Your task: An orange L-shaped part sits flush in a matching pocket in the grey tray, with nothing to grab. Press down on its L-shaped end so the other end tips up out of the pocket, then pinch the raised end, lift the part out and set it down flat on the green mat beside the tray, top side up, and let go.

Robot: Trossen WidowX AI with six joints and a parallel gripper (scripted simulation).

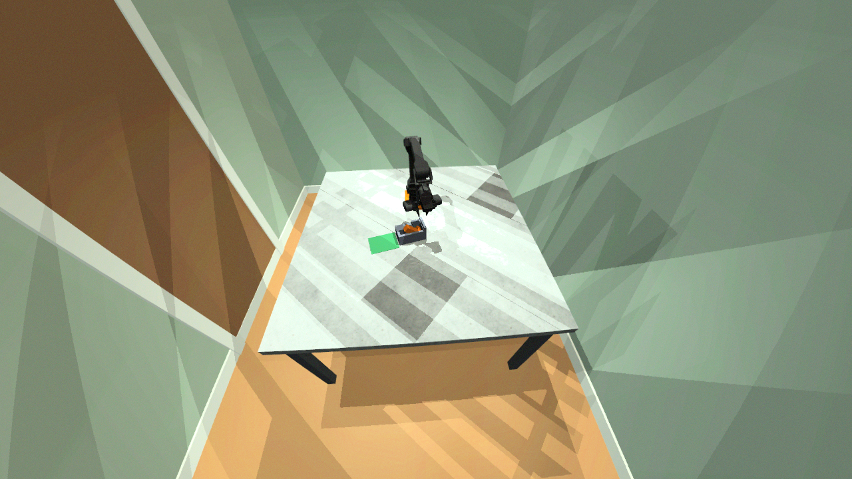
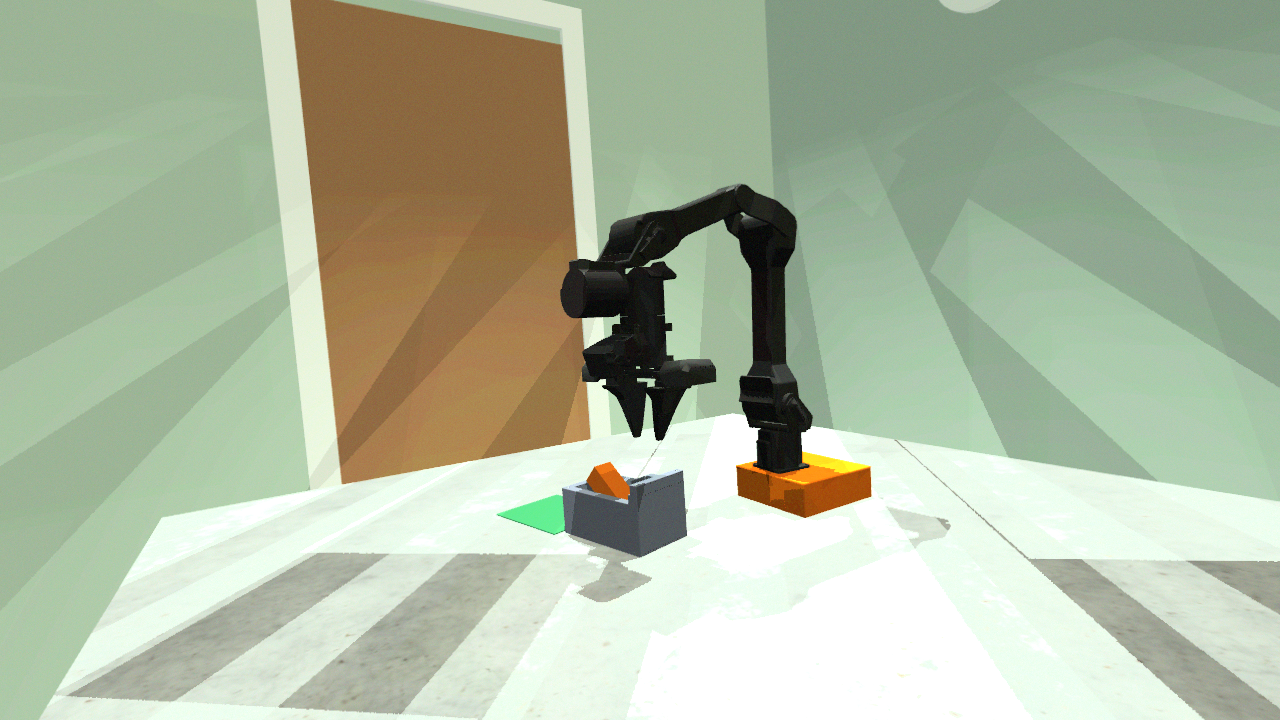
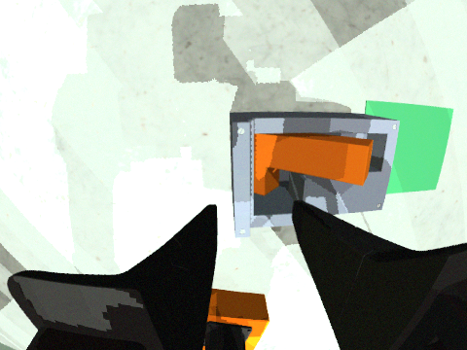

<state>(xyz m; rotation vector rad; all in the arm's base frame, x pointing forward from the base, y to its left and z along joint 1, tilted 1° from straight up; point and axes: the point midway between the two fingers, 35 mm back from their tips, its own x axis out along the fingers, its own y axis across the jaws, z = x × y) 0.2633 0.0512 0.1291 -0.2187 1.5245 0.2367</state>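
Observation:
The orange part sits tilted in the grey tray. Its far end, toward the mat, stands up above the rim. Its L-shaped end is down in the pocket against the higher end wall. The green mat lies beside the tray, with nothing on it. My gripper is partly open and empty. It points down above the tray's higher-walled end and touches neither tray nor part.
The arm stands on an orange base block behind the tray. The tray's end wall away from the mat rises above its other walls. The white marbled table carries striped shadows.

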